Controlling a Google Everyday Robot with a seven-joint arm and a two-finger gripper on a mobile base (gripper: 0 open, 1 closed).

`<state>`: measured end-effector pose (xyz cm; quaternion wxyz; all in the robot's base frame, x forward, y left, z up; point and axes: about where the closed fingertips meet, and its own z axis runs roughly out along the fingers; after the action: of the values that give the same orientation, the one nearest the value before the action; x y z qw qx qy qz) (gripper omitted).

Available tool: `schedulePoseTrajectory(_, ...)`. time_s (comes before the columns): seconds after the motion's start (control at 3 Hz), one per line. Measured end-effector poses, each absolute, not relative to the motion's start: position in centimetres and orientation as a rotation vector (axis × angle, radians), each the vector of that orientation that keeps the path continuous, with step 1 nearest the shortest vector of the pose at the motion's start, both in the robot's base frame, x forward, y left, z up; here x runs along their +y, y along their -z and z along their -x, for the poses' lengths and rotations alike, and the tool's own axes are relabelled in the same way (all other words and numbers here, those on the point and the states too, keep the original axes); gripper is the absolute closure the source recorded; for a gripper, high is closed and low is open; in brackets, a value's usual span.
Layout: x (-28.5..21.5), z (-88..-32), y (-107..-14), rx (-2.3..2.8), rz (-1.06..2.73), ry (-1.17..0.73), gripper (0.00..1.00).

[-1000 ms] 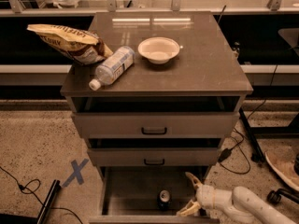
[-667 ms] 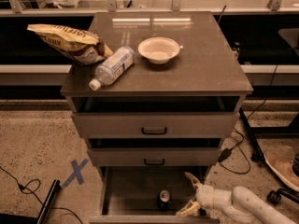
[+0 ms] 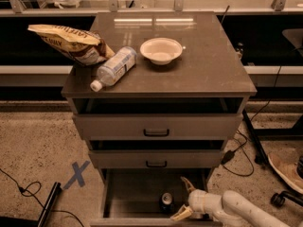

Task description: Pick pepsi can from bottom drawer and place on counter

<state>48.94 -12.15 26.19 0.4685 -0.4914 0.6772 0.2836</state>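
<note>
Camera view catches the reaching step: the gripper (image 3: pixel 185 200) sits inside the open bottom drawer (image 3: pixel 130 193), fingers (image 3: pixel 182 215) spread wide, just right of the upright can (image 3: pixel 166 201) and not yet around it. Next, I judge, it must slide left and close before lifting to the desk (image 3: pixel 208 60).

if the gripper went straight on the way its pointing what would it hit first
Most likely the pepsi can. The gripper sits open inside the bottom drawer, pointing left, with the can upright just beyond its fingertips, though depth is hard to judge.
</note>
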Motion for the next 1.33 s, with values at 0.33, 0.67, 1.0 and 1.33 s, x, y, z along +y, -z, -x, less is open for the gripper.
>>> schedulePoseTrajectory(0.33,-10.6,-49.3,-23.4,1.694,1.268,-0.664,0.00)
schedulePoseTrajectory(0.67,-9.3,-49.5,-22.0,1.713,1.298,-0.674,0.00)
schedulePoseTrajectory(1.0,-8.8,-49.7,-20.5,1.744,1.274,-0.722,0.18)
schedulePoseTrajectory(1.33,-8.8,-49.8,-19.5,1.763,1.258,-0.761,0.40)
